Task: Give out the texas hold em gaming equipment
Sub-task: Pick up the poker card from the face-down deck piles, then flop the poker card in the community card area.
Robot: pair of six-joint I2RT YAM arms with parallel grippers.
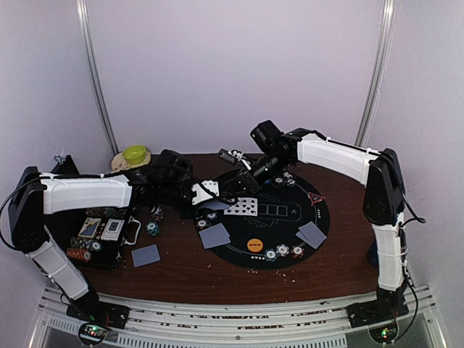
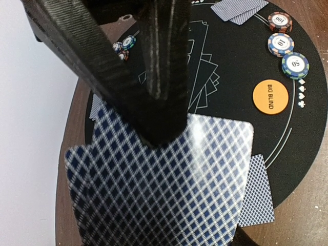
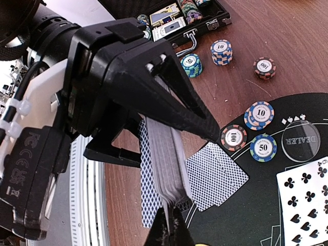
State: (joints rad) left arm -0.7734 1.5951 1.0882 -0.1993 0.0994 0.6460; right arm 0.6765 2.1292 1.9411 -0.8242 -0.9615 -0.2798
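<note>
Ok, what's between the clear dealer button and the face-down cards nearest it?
In the right wrist view, a teal 50 chip lies between the dealer button and the face-down cards, with a black 100 chip just beside it.

White-shelled arms (image 1: 87, 194) with black joints; black carbon-weave fingers (image 2: 164, 61); black cables (image 3: 29, 86) cinched by white zip ties (image 3: 11, 119).

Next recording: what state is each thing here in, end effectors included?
left end effector, shut on card deck
card deck, held aloft
right end effector, shut at the deck's edge; card pinch unclear
chip case, open
clubs card, face up
card pair, face down
</note>
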